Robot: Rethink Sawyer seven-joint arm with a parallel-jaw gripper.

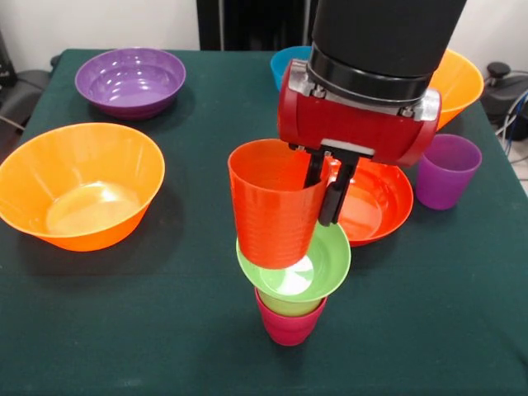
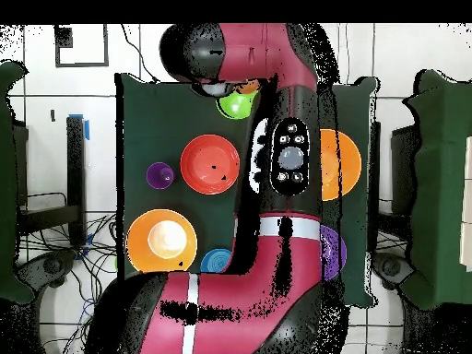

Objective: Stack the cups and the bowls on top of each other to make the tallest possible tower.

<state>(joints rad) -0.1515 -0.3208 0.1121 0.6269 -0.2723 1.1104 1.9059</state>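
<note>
The fingers point(image 1: 330, 191) pinch the orange-red cup's point(image 1: 272, 206) rim, wall between them, above the lime green bowl point(image 1: 313, 268).

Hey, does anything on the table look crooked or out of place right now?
Yes. The orange-red cup gripped by the tool leans to one side instead of standing upright on the small lime green bowl. That bowl sits roughly centred on the crimson cup.

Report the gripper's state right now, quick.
Gripper: shut on the rim of the ribbed orange-red plastic cup, holding it tilted over the small lime green plastic bowl on the tower.
</note>
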